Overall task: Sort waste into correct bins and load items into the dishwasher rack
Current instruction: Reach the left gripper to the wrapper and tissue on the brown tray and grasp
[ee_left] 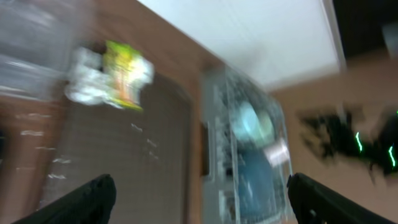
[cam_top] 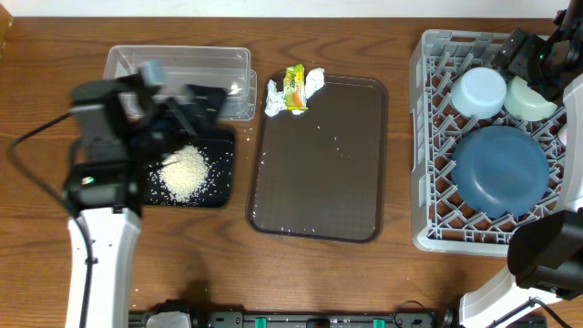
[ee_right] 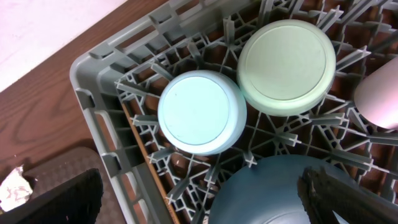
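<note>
A heap of white rice [cam_top: 185,173] lies in the black tray [cam_top: 219,196]; the clear tub [cam_top: 182,64] stands behind it. My left gripper [cam_top: 196,105] hovers open and blurred over where the two meet, with nothing between its fingers [ee_left: 200,190]. The crumpled tissue [cam_top: 311,84] and the yellow-green wrapper [cam_top: 294,88] sit on the brown tray's far left corner. In the grey rack [cam_top: 428,137] lie the large blue bowl [cam_top: 501,169], a pale blue bowl [ee_right: 200,111] and a mint bowl [ee_right: 286,65], all upside down. My right gripper [ee_right: 199,193] hangs open above them.
The brown serving tray [cam_top: 319,173] lies between the black tray and the rack, with a few stray rice grains on it. A pale cup [ee_right: 379,93] shows at the rack's right edge. The right arm [cam_top: 537,55] reaches over the rack's far corner.
</note>
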You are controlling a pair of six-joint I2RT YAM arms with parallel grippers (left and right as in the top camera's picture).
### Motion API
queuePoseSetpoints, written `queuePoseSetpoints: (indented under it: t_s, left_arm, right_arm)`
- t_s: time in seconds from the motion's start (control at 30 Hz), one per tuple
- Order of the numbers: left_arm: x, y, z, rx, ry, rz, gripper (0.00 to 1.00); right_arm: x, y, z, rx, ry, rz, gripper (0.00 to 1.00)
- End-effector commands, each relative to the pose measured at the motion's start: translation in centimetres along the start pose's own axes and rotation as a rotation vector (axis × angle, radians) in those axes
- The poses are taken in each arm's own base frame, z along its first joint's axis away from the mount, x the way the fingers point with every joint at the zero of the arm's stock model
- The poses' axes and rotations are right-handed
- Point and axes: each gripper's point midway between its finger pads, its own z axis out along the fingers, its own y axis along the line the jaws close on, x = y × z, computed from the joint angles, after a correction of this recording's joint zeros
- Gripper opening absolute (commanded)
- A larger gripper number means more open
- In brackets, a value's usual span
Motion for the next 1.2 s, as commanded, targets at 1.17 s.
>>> queuePoseSetpoints:
  t_s: [1.17]
  left_arm:
    - [5.7, 12.1, 26.6, -0.728, 0.149, -0.473, 1.00]
  right_arm:
    - [-0.6, 0.2, -1.1, -0.013, -0.025, 0.015, 0.99]
